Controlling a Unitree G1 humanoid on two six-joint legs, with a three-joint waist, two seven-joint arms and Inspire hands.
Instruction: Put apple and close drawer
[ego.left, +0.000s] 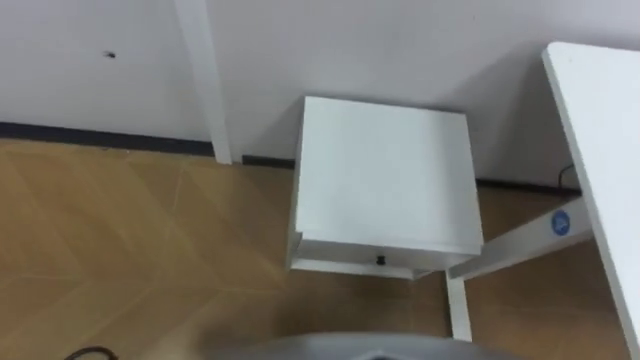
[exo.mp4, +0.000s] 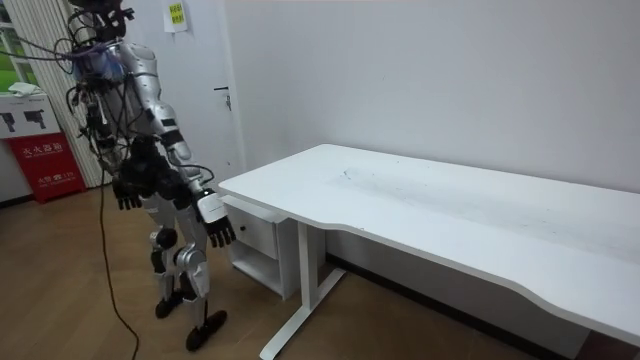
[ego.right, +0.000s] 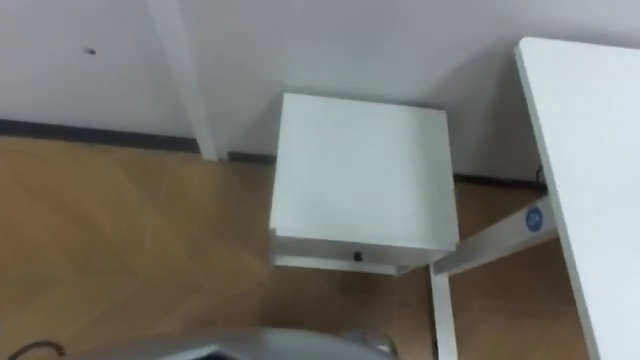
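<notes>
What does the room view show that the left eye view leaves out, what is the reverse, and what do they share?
Room view: the robot standing before the small white square cabinet, its left hand and right hand hanging with fingers relaxed and holding nothing, and a red-and-white box by the wall. Left eye view: the cabinet's flat top from above and the small dark knob on its white drawer front. Shared: that cabinet, the long white desk and the wooden floor.
</notes>
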